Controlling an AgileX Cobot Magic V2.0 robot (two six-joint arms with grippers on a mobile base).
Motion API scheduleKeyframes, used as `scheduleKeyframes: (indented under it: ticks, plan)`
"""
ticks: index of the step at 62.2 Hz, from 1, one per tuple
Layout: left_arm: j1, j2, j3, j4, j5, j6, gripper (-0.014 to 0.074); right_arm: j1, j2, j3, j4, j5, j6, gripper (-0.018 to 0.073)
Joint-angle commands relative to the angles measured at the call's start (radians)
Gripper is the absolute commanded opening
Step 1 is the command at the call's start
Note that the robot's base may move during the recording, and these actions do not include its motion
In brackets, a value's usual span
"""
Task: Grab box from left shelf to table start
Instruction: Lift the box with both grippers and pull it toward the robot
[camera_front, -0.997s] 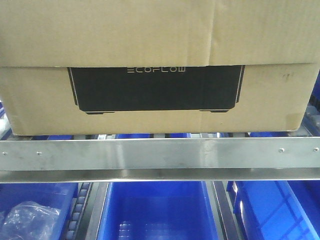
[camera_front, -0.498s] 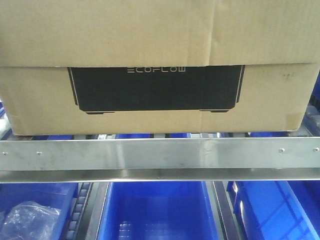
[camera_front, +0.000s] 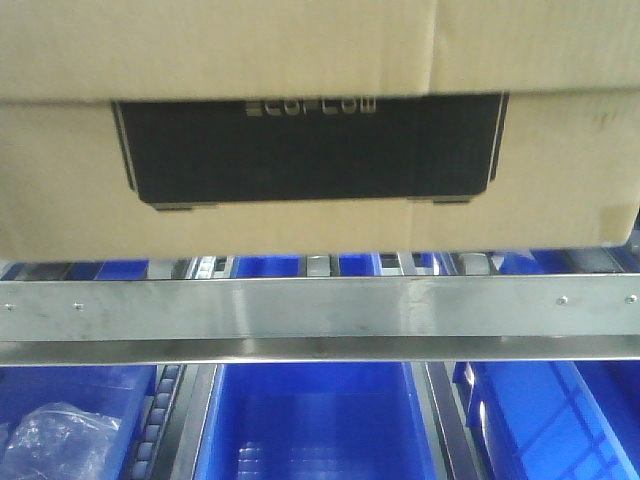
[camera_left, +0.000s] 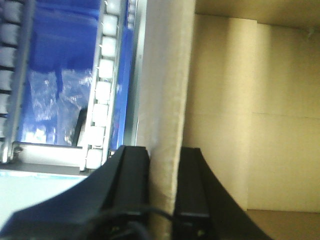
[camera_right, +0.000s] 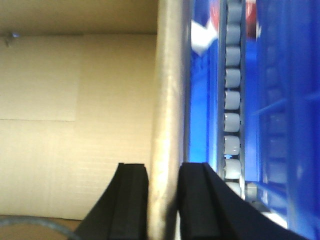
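Observation:
The brown cardboard box (camera_front: 320, 215) with a black "ECOFLOW" panel (camera_front: 310, 150) fills the upper front view, raised a little above the shelf's rollers. The shelf's steel front rail (camera_front: 320, 310) runs across below it. My left gripper (camera_left: 162, 160) is shut on the box's left wall (camera_left: 165, 90), one finger inside and one outside. My right gripper (camera_right: 162, 175) is shut on the box's right wall (camera_right: 167, 90) the same way. The table is out of view.
Blue plastic bins (camera_front: 320, 425) sit on the level below the rail; the left one holds a clear plastic bag (camera_front: 60, 440). White roller tracks run beside the box in the left wrist view (camera_left: 102, 95) and in the right wrist view (camera_right: 232, 100).
The box has risen and come toward the camera: its black panel sits higher and looks larger, and a gap with rollers now shows between its bottom and the rail.

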Motion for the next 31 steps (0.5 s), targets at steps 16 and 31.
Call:
scheduleKeyframes:
  ticks: [16,31]
  plan:
    - [0.001,-0.268,0.195,0.012,-0.226,-0.024,-0.0102,-0.004,-0.255,0.147,0.002,-0.157,-0.004,0.0056]
    - [0.001,-0.456,0.388,0.012,-0.304,-0.024,-0.0102,-0.004,-0.456,0.348,0.002,-0.241,-0.004,0.0056]
